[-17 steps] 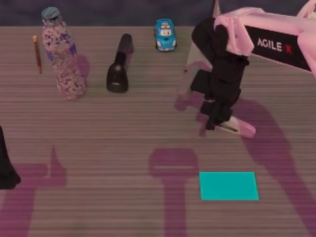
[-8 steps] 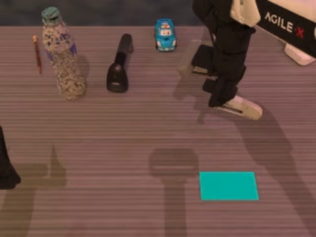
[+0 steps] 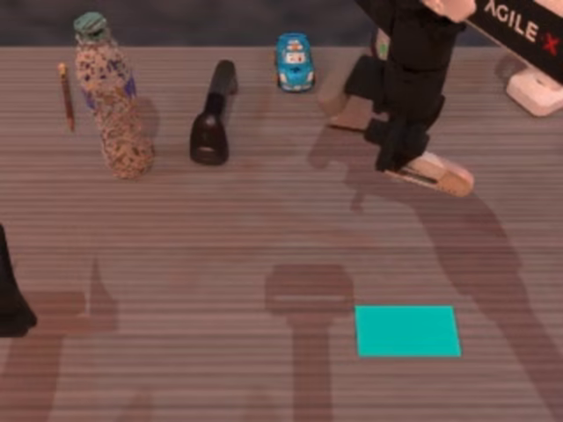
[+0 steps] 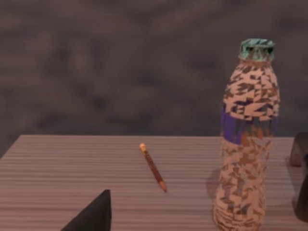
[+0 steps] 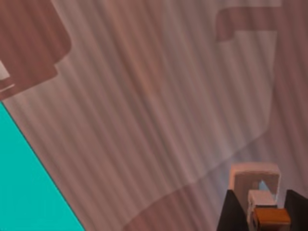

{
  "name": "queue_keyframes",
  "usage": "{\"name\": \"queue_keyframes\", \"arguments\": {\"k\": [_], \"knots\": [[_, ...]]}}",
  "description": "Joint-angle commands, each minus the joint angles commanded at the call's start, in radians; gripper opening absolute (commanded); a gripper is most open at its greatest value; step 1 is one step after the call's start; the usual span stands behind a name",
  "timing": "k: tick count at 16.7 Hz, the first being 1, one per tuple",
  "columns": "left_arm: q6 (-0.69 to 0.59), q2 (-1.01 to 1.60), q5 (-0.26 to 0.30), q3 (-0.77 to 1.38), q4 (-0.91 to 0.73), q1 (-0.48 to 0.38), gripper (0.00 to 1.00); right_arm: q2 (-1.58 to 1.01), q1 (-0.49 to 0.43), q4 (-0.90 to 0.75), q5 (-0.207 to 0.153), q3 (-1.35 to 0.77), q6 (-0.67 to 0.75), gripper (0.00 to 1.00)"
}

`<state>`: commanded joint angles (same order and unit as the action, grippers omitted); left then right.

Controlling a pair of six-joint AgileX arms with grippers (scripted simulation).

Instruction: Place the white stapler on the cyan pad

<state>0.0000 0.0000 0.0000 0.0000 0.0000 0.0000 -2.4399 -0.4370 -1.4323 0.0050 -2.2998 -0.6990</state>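
Observation:
The white stapler (image 3: 437, 176) hangs tilted above the table at the right, and my right gripper (image 3: 401, 151) is shut on one end of it. In the right wrist view the stapler's end (image 5: 256, 185) sits between the two dark fingertips (image 5: 231, 214), high over the wood. The cyan pad (image 3: 407, 331) lies flat near the front edge, nearer the front than the stapler and well apart from it; one corner of the cyan pad (image 5: 29, 192) shows in the right wrist view. My left gripper (image 3: 10, 303) is parked at the left edge, open, with one fingertip (image 4: 94, 216) showing.
Along the back stand a patterned bottle (image 3: 110, 97), a red pencil (image 3: 65, 95), a black scanner (image 3: 213, 114) and a blue toy car (image 3: 295, 61). A white base (image 3: 535, 90) sits at the far right.
My right gripper has risen with the stapler and shifted slightly toward the back right. The stapler's shadow has separated from it. The left arm has not moved.

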Motion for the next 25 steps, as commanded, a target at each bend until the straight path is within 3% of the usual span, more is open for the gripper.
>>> {"name": "queue_keyframes", "arguments": {"k": [5, 9, 20, 25], "knots": [[0.000, 0.000, 0.000, 0.000, 0.000, 0.000, 1.00, 0.054, -0.010, 0.029, -0.002, 0.033, 0.149, 0.00], [0.000, 0.000, 0.000, 0.000, 0.000, 0.000, 1.00, 0.148, -0.019, 0.076, -0.005, 0.106, 0.461, 0.00], [0.000, 0.000, 0.000, 0.000, 0.000, 0.000, 1.00, 0.476, -0.029, 0.187, -0.006, 0.580, 1.849, 0.00], [0.000, 0.000, 0.000, 0.000, 0.000, 0.000, 1.00, 0.614, -0.032, 0.230, 0.000, 0.813, 2.361, 0.00]]}}
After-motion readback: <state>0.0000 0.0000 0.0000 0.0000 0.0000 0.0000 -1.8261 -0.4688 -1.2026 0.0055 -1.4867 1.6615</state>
